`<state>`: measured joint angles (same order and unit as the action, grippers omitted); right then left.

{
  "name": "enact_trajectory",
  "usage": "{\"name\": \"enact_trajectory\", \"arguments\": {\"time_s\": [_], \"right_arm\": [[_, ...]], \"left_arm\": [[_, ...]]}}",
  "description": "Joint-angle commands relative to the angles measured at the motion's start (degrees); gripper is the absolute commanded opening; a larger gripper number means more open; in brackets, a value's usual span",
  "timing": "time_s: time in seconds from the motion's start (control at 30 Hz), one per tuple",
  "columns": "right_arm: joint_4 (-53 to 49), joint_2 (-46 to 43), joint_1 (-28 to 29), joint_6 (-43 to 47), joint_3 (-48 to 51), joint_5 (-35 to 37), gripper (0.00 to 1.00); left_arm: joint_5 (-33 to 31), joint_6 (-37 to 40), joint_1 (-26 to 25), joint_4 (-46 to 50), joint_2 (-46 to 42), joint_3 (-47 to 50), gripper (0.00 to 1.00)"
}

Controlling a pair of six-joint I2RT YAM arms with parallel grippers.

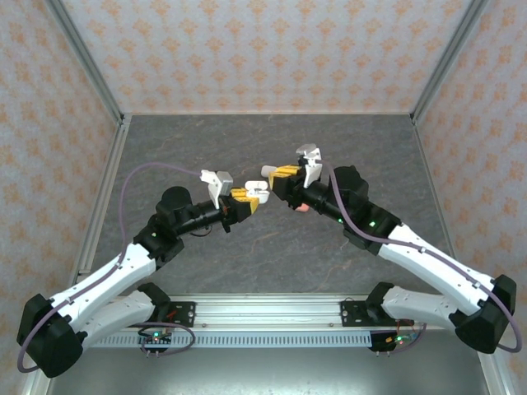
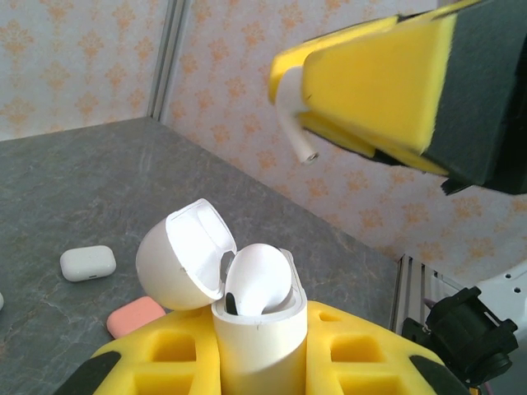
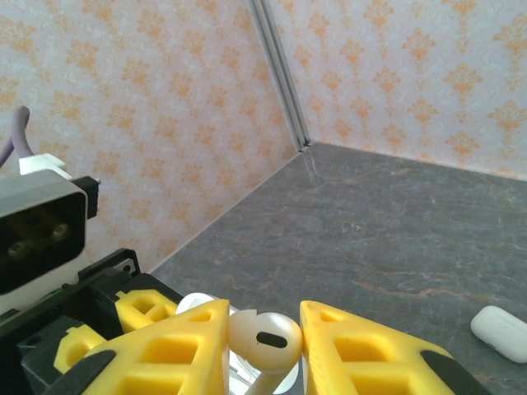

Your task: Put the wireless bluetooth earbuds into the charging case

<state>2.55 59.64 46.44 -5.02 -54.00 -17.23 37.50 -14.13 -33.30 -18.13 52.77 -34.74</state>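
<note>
My left gripper (image 1: 245,197) (image 2: 259,350) is shut on a white charging case (image 2: 257,337) (image 1: 256,192), held upright above the table with its lid (image 2: 183,255) flipped open to the left. One white earbud (image 2: 259,278) sits in the case. My right gripper (image 1: 277,174) (image 3: 265,346) is shut on a second white earbud (image 3: 265,337), pinched by its head between the yellow pads. Its stem (image 2: 295,123) points down and hangs a little above and to the right of the open case. The two grippers nearly meet at mid-table.
A closed white case (image 2: 87,262) (image 3: 501,332) and a salmon-pink case (image 2: 136,316) (image 1: 303,206) lie on the grey table (image 1: 272,140). Patterned walls and metal corner posts (image 3: 280,70) enclose the table.
</note>
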Motion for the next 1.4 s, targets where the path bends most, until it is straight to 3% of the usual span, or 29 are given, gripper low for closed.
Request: {"name": "enact_trajectory", "arguments": {"time_s": [0.0,0.87,1.37], "right_arm": [[2.56,1.09,0.59,0.47,-0.58,-2.0,0.25],[-1.52,3.52,1.99,0.71,0.93,-1.6,0.25],[-3.47,3.18,1.99,-2.59,-0.01,-7.05,0.28]], "left_arm": [[1.44,-0.64,-0.46,-3.28,-0.21,-2.2,0.0],[0.21,-1.14,-0.53,-3.4,-1.18,-1.76,0.0],[0.08,-1.07,-0.48,-4.37,-1.26,-1.29,0.0]]}}
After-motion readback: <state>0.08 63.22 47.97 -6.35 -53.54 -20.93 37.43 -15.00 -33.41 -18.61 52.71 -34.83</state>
